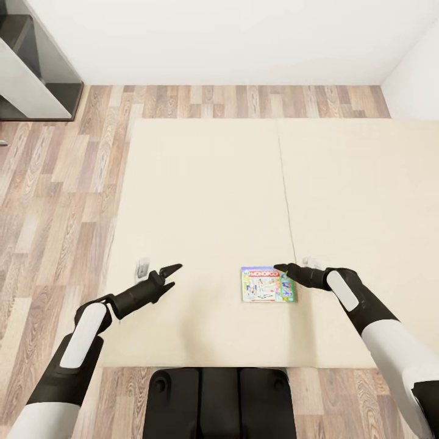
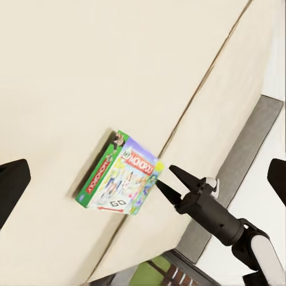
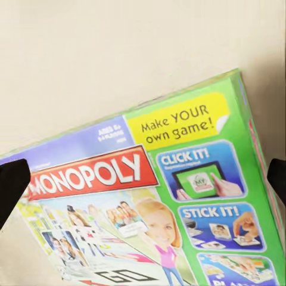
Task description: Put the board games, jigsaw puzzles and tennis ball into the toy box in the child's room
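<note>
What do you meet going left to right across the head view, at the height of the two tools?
floor → left tool → Monopoly box → right tool → bed

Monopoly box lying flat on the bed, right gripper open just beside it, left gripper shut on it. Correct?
Not quite. The left gripper is open and empty, well away from the Monopoly box; the head view shows bare mattress between them. The rest holds: the box lies flat on the bed, and the right gripper is open just beside it.
</note>
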Controlling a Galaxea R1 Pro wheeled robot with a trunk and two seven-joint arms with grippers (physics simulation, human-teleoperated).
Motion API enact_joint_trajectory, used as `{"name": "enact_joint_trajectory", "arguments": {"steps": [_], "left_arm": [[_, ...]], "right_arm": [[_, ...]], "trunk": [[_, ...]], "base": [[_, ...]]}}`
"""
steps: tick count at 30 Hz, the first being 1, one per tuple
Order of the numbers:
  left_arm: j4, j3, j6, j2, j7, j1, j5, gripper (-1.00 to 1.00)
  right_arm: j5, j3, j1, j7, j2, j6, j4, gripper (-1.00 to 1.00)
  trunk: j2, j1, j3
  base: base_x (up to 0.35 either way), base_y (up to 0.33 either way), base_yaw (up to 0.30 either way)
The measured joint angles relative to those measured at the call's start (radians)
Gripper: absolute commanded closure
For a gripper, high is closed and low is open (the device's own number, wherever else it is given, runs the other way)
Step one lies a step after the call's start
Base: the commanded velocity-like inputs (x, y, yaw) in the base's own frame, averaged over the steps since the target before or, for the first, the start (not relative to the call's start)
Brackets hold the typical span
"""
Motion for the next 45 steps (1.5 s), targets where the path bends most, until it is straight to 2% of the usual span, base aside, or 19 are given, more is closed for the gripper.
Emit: {"name": "enact_joint_trajectory", "arguments": {"steps": [3,13,45], "left_arm": [[-0.017,0.000,0.000,0.000,0.000,-0.016,0.000,-1.00],[-0.072,0.000,0.000,0.000,0.000,-0.016,-0.001,-1.00],[-0.072,0.000,0.000,0.000,0.000,-0.016,-0.001,-1.00]], "right_arm": [[0.000,0.000,-0.009,0.000,0.000,0.000,-0.017,-1.00],[0.001,0.000,-0.009,0.000,0.000,0.000,-0.020,-1.00],[0.001,0.000,-0.009,0.000,0.000,0.000,-0.020,-1.00]], "trunk": [[0.000,0.000,0.000],[0.000,0.000,0.000],[0.000,0.000,0.000]], "base": [[0.000,0.000,0.000],[0.000,0.000,0.000],[0.000,0.000,0.000]]}}
